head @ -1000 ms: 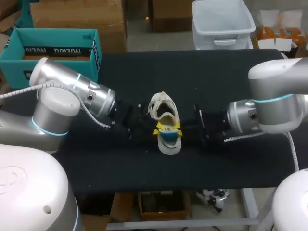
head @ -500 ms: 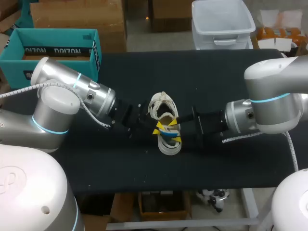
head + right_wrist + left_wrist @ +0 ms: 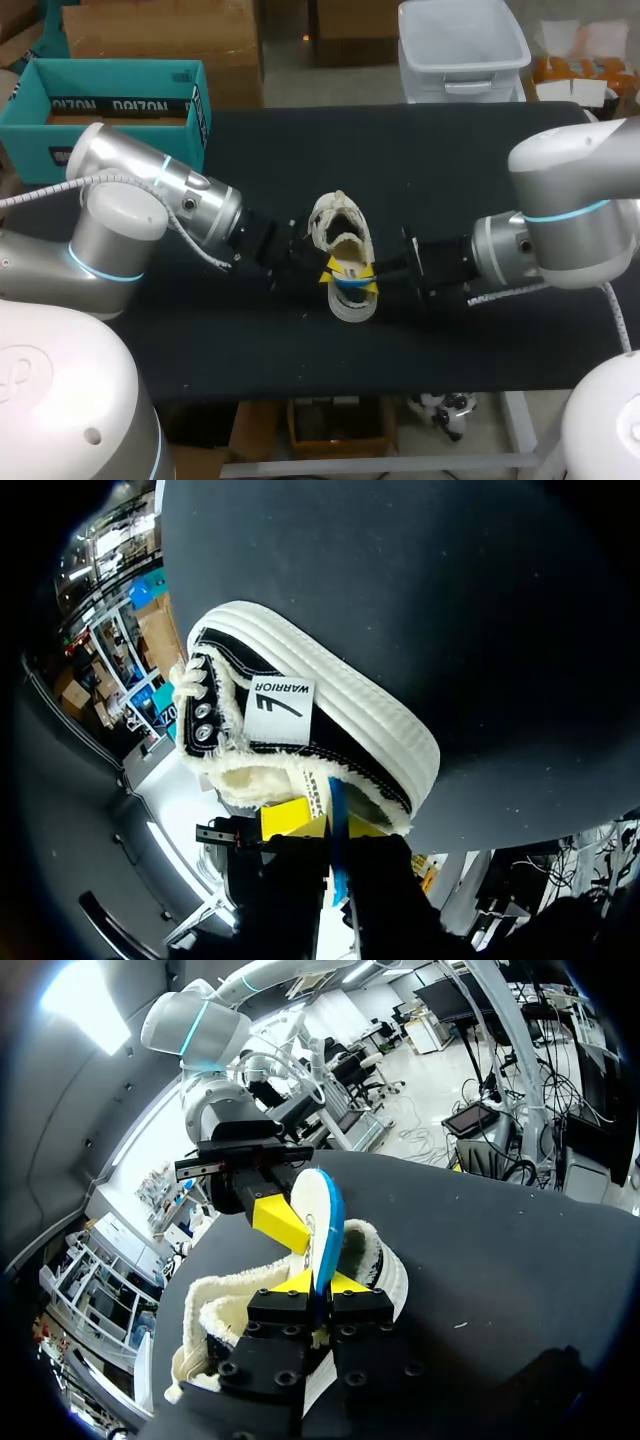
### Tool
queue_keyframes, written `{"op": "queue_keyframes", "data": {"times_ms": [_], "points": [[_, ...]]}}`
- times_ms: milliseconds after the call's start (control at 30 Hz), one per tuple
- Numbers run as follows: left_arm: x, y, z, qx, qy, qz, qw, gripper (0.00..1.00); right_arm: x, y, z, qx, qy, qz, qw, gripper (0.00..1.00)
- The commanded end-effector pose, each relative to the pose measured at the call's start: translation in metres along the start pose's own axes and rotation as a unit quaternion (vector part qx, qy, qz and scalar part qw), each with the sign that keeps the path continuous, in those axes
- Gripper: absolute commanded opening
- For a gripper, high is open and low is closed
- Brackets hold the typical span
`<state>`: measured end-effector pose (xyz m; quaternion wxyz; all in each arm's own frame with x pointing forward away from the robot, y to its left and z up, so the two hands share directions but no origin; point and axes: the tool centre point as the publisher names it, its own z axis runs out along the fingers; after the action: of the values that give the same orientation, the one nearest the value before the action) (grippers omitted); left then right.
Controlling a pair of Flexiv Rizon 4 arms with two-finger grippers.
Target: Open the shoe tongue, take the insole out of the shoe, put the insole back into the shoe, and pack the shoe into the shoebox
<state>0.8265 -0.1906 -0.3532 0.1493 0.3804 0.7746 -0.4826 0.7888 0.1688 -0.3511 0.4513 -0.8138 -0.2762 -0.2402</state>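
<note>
Shoe [image 3: 343, 240] is mid-table and boxed in on both sides: left arm [image 3: 190, 205] lies low over the cloth on one side, right arm [image 3: 520, 250] on the other. No side entry. The shoe mouth is crowded: left gripper [image 3: 327, 270] and right gripper [image 3: 369, 278] both pinch the insole [image 3: 348, 284], which stands on edge between them. The shoe's far end is free from above. Bare table [image 3: 420, 170] behind the shoe is open across its width, and there's a free strip in front too. Shoebox [image 3: 115, 72] is at back left with its top open; the left arm's elbow sits just in front of it, so the way in is over the back of the table.
</note>
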Motion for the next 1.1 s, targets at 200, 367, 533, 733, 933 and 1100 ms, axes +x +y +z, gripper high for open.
{"op": "queue_keyframes", "data": {"times_ms": [200,367,533,733,933,1100], "points": [[0.004,-0.020,-0.001,0.013,-0.001,0.017,1.000,0.20,0.000,0.008,0.004,0.008,0.007,-0.008,1.000,0.00],[0.005,-0.028,-0.003,0.016,-0.005,0.025,1.000,0.00,0.002,0.012,0.004,0.009,0.009,-0.009,1.000,0.00],[0.003,-0.023,0.001,0.009,0.000,0.025,1.000,0.00,0.003,0.014,0.006,0.009,0.008,-0.009,1.000,0.00],[-0.001,-0.010,0.004,-0.001,0.009,0.022,1.000,0.00,0.009,0.026,0.013,0.007,0.011,-0.012,1.000,0.00],[-0.003,0.010,0.005,-0.011,0.009,0.003,1.000,0.00,0.023,0.037,0.020,0.004,0.016,-0.022,1.000,0.00],[-0.002,0.013,0.003,-0.010,0.006,-0.002,1.000,0.00,0.030,0.038,0.023,0.005,0.011,-0.027,1.000,0.00]]}}
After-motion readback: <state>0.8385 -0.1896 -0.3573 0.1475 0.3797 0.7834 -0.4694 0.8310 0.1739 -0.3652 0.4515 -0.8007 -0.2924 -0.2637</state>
